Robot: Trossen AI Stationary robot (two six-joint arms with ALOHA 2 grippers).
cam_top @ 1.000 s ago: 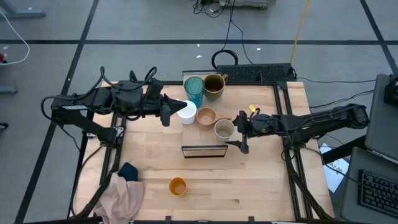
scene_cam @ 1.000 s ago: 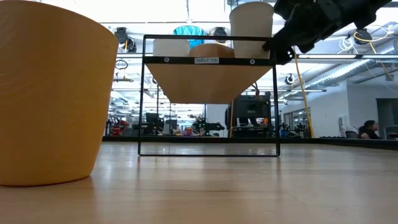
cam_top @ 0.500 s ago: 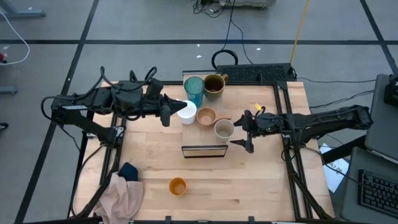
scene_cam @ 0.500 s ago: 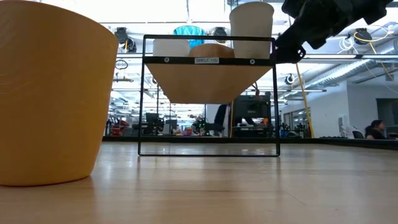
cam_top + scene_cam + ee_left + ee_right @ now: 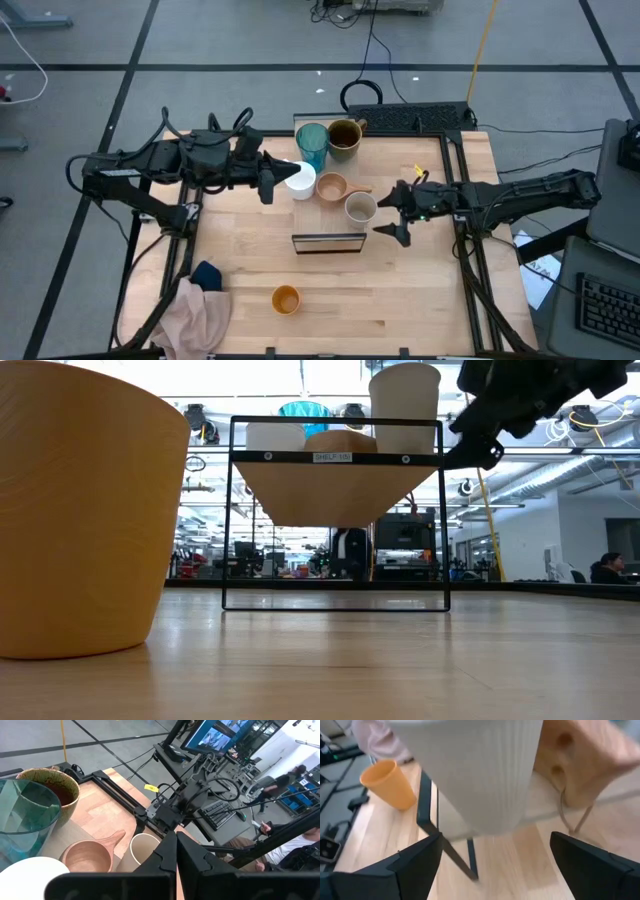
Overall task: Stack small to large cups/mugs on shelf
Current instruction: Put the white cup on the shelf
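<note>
The shelf (image 5: pixel 320 216) runs from the table's middle to its far edge. On its top stand the teal tumbler (image 5: pixel 312 146), the olive mug (image 5: pixel 345 134), the white mug (image 5: pixel 301 181), the tan handled cup (image 5: pixel 331 187) and the small beige cup (image 5: pixel 360 207). The orange cup (image 5: pixel 286 299) stands on its base on the table near the front edge. My right gripper (image 5: pixel 391 212) is open just right of the beige cup (image 5: pixel 470 770), its fingers pointing toward it and apart from it. My left gripper (image 5: pixel 269 184) is shut and empty, just left of the white mug (image 5: pixel 30 875).
A pink cloth (image 5: pixel 200 318) with a dark blue piece (image 5: pixel 207 273) lies at the table's front left corner. A black keyboard (image 5: pixel 410 118) sits at the far edge. People show in the room behind (image 5: pixel 604 570).
My right gripper has drawn back from the beige cup toward the table's right edge, staying open. The beige cup stays upright on the shelf top.
</note>
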